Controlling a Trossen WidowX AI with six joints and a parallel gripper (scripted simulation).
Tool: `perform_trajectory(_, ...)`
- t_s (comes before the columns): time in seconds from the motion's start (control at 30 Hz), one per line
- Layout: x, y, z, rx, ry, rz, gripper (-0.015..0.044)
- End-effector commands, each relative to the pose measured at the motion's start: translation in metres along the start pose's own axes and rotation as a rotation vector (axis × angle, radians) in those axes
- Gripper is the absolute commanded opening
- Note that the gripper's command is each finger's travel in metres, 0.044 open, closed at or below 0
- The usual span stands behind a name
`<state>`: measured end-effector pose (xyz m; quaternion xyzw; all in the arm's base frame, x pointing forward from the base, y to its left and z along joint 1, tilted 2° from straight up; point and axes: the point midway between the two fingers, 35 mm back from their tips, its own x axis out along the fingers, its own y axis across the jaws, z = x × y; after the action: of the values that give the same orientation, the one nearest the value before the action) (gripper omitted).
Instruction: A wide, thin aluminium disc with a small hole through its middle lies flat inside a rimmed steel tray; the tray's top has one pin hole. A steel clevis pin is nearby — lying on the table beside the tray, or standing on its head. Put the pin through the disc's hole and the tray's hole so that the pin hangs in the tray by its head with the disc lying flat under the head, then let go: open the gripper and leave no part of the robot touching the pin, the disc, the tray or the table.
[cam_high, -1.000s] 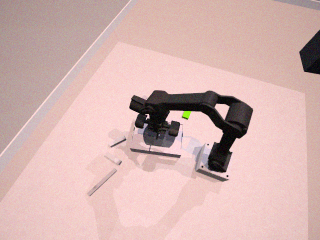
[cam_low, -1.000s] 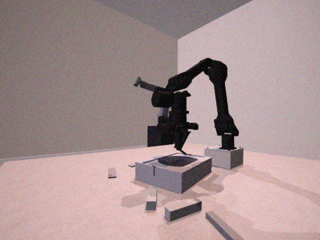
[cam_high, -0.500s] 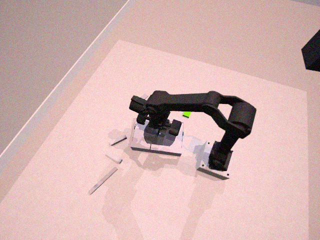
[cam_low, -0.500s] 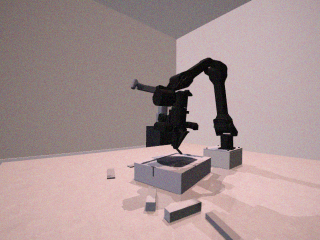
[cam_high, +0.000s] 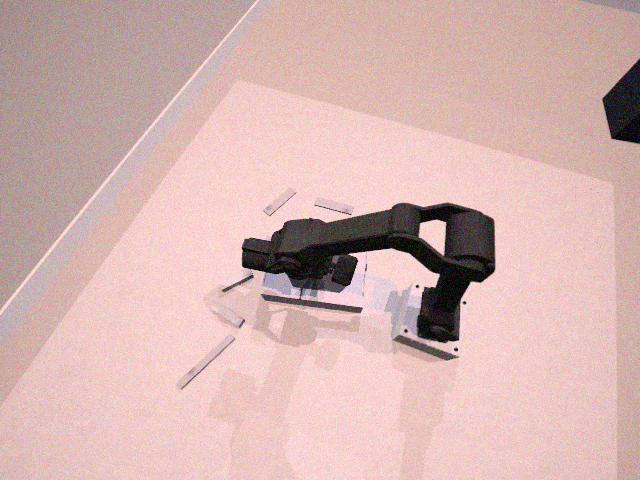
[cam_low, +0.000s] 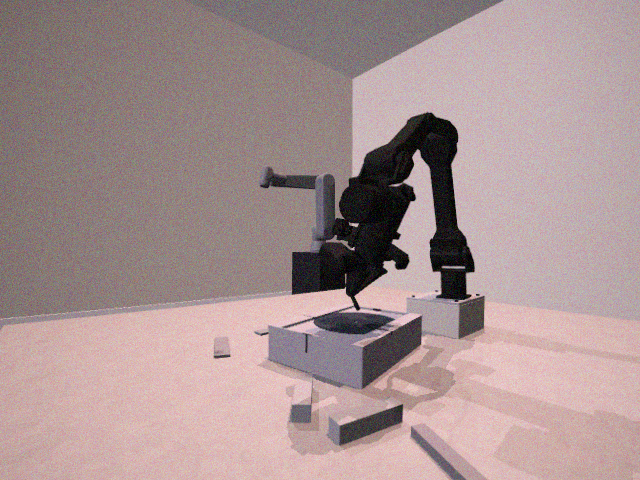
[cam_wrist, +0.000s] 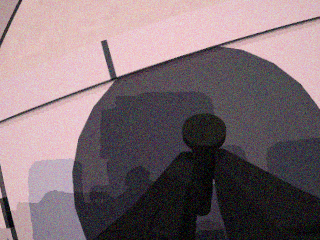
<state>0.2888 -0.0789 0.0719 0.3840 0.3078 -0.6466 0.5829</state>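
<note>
Above the disc (cam_low: 336, 322) (cam_wrist: 150, 110), the gripper (cam_low: 353, 294) (cam_wrist: 202, 162) pinched the pin (cam_low: 356, 302) (cam_wrist: 204, 131) (tilted, in the exterior view); alignment was in hand, and lowering called for straightening it over the hole.

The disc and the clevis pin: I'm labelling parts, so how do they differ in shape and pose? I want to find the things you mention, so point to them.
The disc (cam_low: 338, 323) (cam_wrist: 150, 80) is wide and thin; the pin (cam_wrist: 204, 131) is slim with a rounded head. The disc lies flat in the tray (cam_low: 315, 356); the pin is gripped in the hand (cam_wrist: 202, 152), above the disc. Both look dark.
</note>
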Motion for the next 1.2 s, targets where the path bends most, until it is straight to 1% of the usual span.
perform_trajectory(0.0,0.003,-0.002,-0.005,-0.004,-0.104,-0.011,0.0000)
perform_trajectory(0.37,0.006,-0.003,-0.014,0.001,-0.377,-0.013,0.0000)
perform_trajectory(0.77,0.009,-0.004,-0.021,0.004,-0.593,-0.012,0.0000)
perform_trajectory(0.87,0.010,-0.003,-0.022,0.002,-0.616,-0.009,0.0000)
perform_trajectory(1.17,0.007,-0.007,-0.027,0.002,-0.616,-0.009,0.0000)
